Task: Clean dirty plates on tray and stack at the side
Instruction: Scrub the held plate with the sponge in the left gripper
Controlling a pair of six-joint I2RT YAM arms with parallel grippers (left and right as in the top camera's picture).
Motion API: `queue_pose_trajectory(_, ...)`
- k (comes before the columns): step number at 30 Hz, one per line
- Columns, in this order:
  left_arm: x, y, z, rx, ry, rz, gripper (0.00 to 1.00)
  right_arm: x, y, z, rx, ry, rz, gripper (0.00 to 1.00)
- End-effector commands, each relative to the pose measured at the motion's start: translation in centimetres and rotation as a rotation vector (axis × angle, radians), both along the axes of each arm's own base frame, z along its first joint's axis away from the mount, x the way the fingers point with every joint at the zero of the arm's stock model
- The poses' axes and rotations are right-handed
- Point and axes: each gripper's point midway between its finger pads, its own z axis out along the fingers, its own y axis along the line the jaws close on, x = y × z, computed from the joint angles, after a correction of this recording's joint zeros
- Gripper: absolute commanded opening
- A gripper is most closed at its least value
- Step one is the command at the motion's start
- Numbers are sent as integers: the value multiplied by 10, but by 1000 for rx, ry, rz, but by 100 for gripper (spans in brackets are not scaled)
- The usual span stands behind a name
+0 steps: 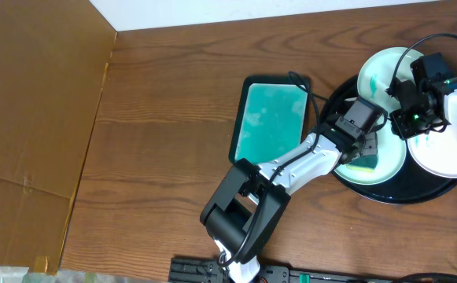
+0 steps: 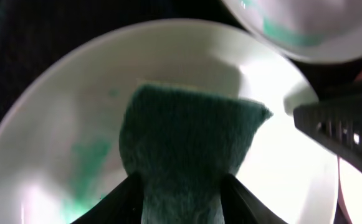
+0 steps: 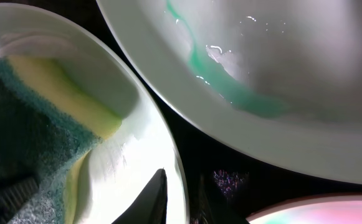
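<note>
The round black tray (image 1: 405, 193) holds three plates. My left gripper (image 1: 363, 151) is shut on a green and yellow sponge (image 2: 187, 130) and presses it onto the near pale aqua plate (image 1: 392, 163), which has a teal smear (image 2: 84, 168). My right gripper (image 1: 402, 118) is shut on that plate's rim (image 3: 179, 180), one finger inside and one outside. A second aqua plate (image 1: 377, 69) with a teal smear (image 3: 230, 84) lies behind. The white plate (image 1: 456, 141) lies at the right, partly under the right arm.
A rectangular black-rimmed teal tray (image 1: 271, 118) lies left of the round tray. A brown board (image 1: 31, 94) covers the table's left side. The left arm's base (image 1: 240, 208) stands at the front middle. The round tray runs nearly to the right image edge.
</note>
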Motion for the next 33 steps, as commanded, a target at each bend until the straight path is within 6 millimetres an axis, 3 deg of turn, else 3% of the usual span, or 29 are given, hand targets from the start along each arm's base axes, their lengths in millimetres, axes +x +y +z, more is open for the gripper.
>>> queue_pose_trajectory(1,-19,-12,-10,-46,87,-64,42,-4,3,-5,-6,11,13,15)
queue_pose_trajectory(13,-19,-10,-11,-33,85,-61,42,-4,3,-5,-6,11,13,16)
queue_pose_trajectory(21,-6,13,-14,103,5,-32,8,-4,3,-5,-6,11,13,15)
queue_pose_trajectory(29,2,52,-15,310,-59,25,7,-4,3,-5,-6,11,13,14)
queue_pose_trajectory(33,5,55,-9,328,-81,9,7,-4,3,-5,-6,11,13,13)
